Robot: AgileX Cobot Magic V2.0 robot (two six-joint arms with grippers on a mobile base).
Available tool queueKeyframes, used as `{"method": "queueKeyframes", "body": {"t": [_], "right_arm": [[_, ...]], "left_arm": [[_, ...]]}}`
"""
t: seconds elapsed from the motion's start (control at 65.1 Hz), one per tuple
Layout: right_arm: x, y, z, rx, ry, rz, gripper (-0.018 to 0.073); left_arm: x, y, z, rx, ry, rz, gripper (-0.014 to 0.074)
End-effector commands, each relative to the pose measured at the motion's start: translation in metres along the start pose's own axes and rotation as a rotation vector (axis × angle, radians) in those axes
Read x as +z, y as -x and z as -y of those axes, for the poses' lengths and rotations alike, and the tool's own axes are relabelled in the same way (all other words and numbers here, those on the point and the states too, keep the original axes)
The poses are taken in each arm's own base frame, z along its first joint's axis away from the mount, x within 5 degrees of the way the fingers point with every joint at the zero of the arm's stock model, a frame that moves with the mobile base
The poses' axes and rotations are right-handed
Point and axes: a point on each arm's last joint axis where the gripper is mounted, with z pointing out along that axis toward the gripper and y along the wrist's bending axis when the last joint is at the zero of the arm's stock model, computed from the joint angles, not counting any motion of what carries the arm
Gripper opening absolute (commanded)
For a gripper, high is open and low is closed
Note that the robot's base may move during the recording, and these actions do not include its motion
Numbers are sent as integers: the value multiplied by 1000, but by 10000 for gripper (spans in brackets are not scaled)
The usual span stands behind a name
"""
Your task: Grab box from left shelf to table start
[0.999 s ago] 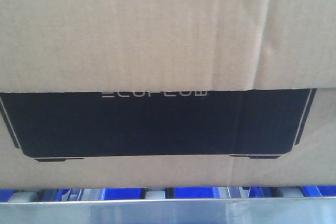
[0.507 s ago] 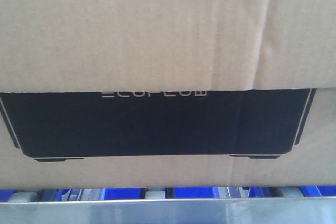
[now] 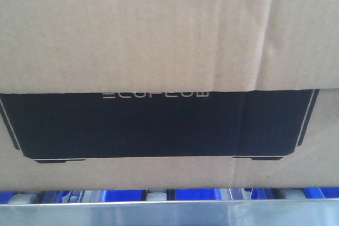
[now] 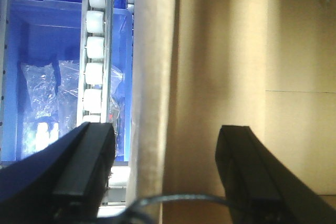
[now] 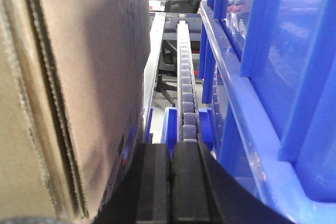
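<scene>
Atop left shelf [image 3: 169, 213], box [image 3: 159, 35]; left pincer [image 4: 165, 132] astride its wall.

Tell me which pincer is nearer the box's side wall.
Left. The left pincer is open astride the box wall, one finger each side. The right pincer is shut just outside the box, by the roller rail.
</scene>
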Motion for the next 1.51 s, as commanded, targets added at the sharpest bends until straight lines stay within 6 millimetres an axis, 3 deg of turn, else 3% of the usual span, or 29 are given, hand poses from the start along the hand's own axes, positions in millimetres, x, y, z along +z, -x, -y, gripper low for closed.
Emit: {"method": "queueKeyframes", "body": {"t": [0.0,0.768,1.49], "right_arm": [[-2,15,0,-11,2,119,48],[-2,15,0,-11,2,119,48],[-2,15,0,-11,2,119,48]], "left_arm": [[-14,8,2,-4,-22,87,321],[-14,8,2,-5,-23,85,-102],[-14,8,2,-5,-24,84,-102]]}}
